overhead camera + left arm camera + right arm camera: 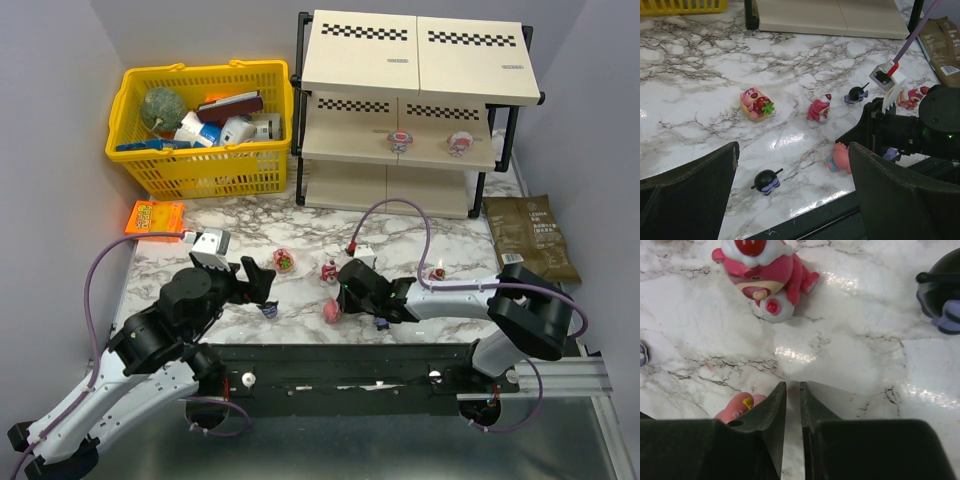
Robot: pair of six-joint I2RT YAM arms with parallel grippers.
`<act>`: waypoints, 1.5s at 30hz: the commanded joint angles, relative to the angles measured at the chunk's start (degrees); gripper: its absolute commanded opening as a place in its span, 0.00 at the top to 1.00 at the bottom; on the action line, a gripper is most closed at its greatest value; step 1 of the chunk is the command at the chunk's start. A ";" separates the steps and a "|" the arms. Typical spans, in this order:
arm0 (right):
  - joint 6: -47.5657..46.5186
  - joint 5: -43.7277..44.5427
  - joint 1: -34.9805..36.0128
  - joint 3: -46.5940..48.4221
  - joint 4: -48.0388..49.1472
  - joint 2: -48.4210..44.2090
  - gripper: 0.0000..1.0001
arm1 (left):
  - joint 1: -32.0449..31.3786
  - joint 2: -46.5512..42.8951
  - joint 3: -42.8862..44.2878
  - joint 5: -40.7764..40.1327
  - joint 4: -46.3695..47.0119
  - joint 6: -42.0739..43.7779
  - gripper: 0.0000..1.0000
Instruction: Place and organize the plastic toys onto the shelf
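Right tool (pixel 792 386) is clenched on nothing. The fingers nearly meet, with only bare tabletop (pixel 850 365) showing in the slit. The pink round toy (pixel 737 410) sits outside the finger on the left of the wrist view, touching or just beside it, can't tell which. It's mostly hidden, so its long axis is unreadable. That offset is what the next move turns on: the toy is beside the tool, not between the fingers. My read is release, shift sideways toward it, then close.

Ahead of the tips and apart from them is a pink-and-white toy (pixel 762 275). A dark toy (pixel 940 290) is ahead-right at the frame edge.

Left tool (pixel 793 147) is released wide and holds nothing. A second dark toy (pixel 767 181) lies on the tabletop, well below and beyond its fingers, so that arm is nearer that one.

The shelf (pixel 420 70) is across the tabletop, on the right arm's side. 2 toys (pixel 402 140) already stand on its middle board, and I count 7 on the tabletop.
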 commanded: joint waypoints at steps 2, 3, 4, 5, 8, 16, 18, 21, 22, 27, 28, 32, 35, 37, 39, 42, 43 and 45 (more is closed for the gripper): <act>4.16 3.05 3.42 0.11 -6.51 1.60 0.76 | 0.46 -0.92 -0.80 0.90 0.98 0.44 0.01; 4.77 3.23 3.86 0.11 -6.78 1.43 0.77 | 0.46 -1.01 -0.89 0.90 0.98 0.44 0.01; 4.95 3.50 4.30 0.02 -7.21 1.34 0.77 | 0.38 -1.01 -0.80 0.90 0.98 0.44 0.01; 5.13 3.85 5.18 0.20 -7.30 0.99 0.77 | 0.46 -1.10 -0.89 0.90 0.98 0.44 0.01; 5.65 4.64 6.93 0.64 -8.01 1.25 0.77 | 0.46 -1.10 -0.89 0.81 0.98 0.36 0.01; 7.41 6.83 9.40 0.55 -10.29 0.38 0.76 | 0.46 -1.18 -0.89 0.54 0.80 0.09 0.01; 8.29 8.15 9.49 -0.41 -11.17 -0.50 0.75 | 0.38 -1.18 -0.89 0.37 0.80 0.09 0.01; 8.29 9.03 9.49 -2.52 -11.96 -3.49 0.71 | 0.46 -1.27 -0.98 0.37 0.80 0.01 0.01; 7.94 9.21 9.67 -3.05 -11.79 -4.89 0.70 | 0.38 -1.27 -0.98 0.37 0.80 -0.08 0.01; 5.14 9.65 11.16 -5.16 -11.35 -8.59 0.50 | 0.38 -0.83 -0.98 0.63 0.89 0.09 0.01; 4.52 9.48 11.42 -5.51 -10.04 -9.38 0.47 | 0.37 -0.92 -0.89 0.63 0.80 0.09 0.01; 0.30 7.28 13.09 -7.97 -3.72 -12.46 0.36 | 0.37 -0.92 -0.98 0.46 0.80 0.09 0.01; -3.74 5.61 13.88 -9.47 1.11 -13.87 0.26 | 0.37 -0.92 -0.98 0.46 0.89 -0.08 0.01; -6.99 4.82 14.24 -9.99 4.10 -13.52 0.21 | 0.46 -0.83 -0.98 0.46 0.80 0.01 0.01; -9.53 4.11 14.59 -10.35 6.04 -13.25 0.18 | 0.38 -0.83 -0.98 0.54 0.80 0.01 0.01; -11.92 2.89 14.85 -11.14 10.96 -12.20 0.16 | 0.37 -0.75 -0.98 0.55 0.89 0.01 0.01; -13.14 2.80 14.94 -11.23 13.06 -11.59 0.15 | 0.37 -0.83 -0.98 0.63 0.89 0.01 0.01; -14.20 2.62 15.03 -11.05 14.75 -10.62 0.15 | 0.46 -0.83 -0.98 0.63 0.89 0.01 0.01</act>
